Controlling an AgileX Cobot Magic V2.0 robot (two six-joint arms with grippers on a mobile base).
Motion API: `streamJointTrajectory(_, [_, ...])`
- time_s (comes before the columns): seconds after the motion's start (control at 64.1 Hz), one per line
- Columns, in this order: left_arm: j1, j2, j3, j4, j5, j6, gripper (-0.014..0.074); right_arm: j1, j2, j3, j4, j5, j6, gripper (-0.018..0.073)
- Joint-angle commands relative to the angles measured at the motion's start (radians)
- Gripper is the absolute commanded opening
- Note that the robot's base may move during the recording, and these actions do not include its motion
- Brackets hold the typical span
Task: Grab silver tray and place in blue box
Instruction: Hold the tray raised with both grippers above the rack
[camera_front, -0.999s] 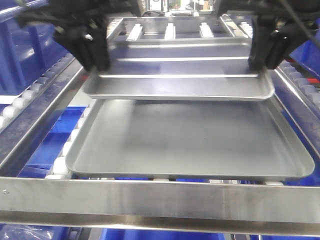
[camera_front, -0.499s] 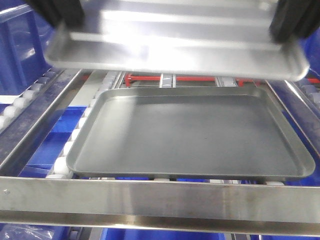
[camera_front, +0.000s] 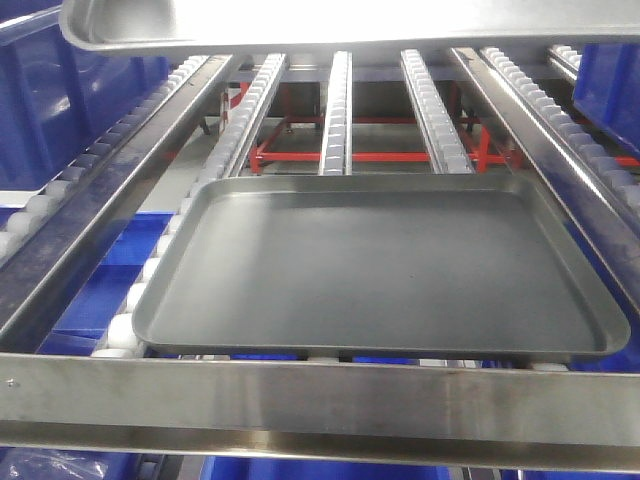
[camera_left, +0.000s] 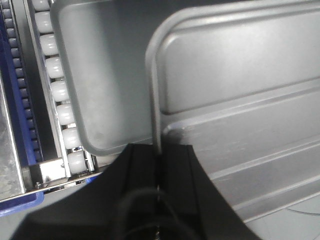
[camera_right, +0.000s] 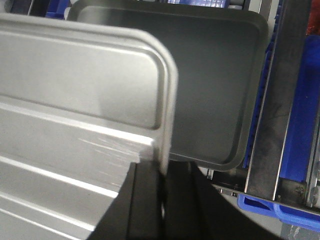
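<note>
The silver tray (camera_front: 350, 25) hangs high, with only its underside and near rim showing along the top edge of the front view. My left gripper (camera_left: 159, 150) is shut on its left rim, the ridged floor of the silver tray (camera_left: 240, 100) spreading to the right. My right gripper (camera_right: 162, 167) is shut on the opposite rim of the silver tray (camera_right: 75, 100). Neither gripper shows in the front view. A large deep blue bin at the left, seemingly the blue box (camera_front: 60, 110), stands beside the conveyor.
The larger dull grey tray (camera_front: 380, 270) lies on the roller rails (camera_front: 338, 110) below the lifted one. A steel front beam (camera_front: 320, 400) crosses the near edge. Shallow blue bins (camera_front: 100, 290) sit under the rails, with another blue bin (camera_front: 610, 80) at the right.
Both grippers have lifted the silver tray off the rollers and up to the top edge of the front view. The arms have left that view, uncovering the rails behind.
</note>
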Motion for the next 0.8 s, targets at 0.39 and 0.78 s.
streamJointTrajectory(0.39, [-0.005,-0.027,-0.025,0.049,0.014,0.017,-0.0097,-0.004,-0.018,-0.03,-0.069,-0.036,-0.017,0.0057])
streamJointTrajectory(0.78, [-0.005,-0.012,-0.025,0.049,0.014,0.017,-0.0098,-0.005,-0.018,-0.03,-0.069,-0.035,-0.017,0.0057])
